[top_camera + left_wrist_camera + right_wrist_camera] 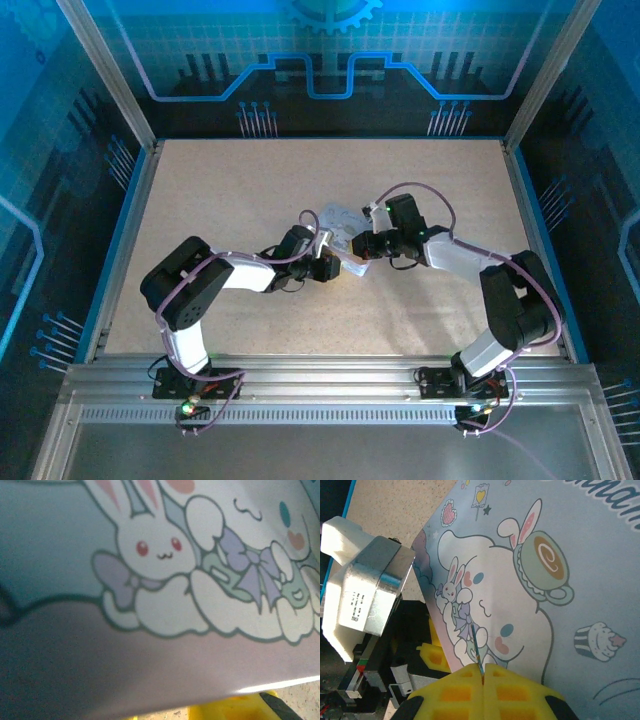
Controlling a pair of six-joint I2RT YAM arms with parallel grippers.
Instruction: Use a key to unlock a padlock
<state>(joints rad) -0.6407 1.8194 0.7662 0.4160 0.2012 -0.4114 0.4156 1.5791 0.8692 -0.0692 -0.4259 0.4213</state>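
Two arms stood bolted at the near edge of the table. Both were bent at the elbow and reached inward, and their wrists met near the table's middle.

The left arm ran low, its forearm angled right. The left claw was closing on the lower edge of the tin. One yellow pad showed past the edge of the printed face in the left wrist view. That arm's grey-and-white wrist camera sat just beside the tin's edge.

The right arm folded back on itself, its forearm pointing left. The right claw was clenched, its two yellow pads pressed together. A thin sliver stood pinched between them, taken to be the key. It was seen edge-on, with its tip against the cartoon print on the tin.

Count: two arms, two claws, one tin, one key.

The tin was tilted up off the table, between the two claws, with its printed face turned toward the right wrist.

The padlock's position could not be determined.
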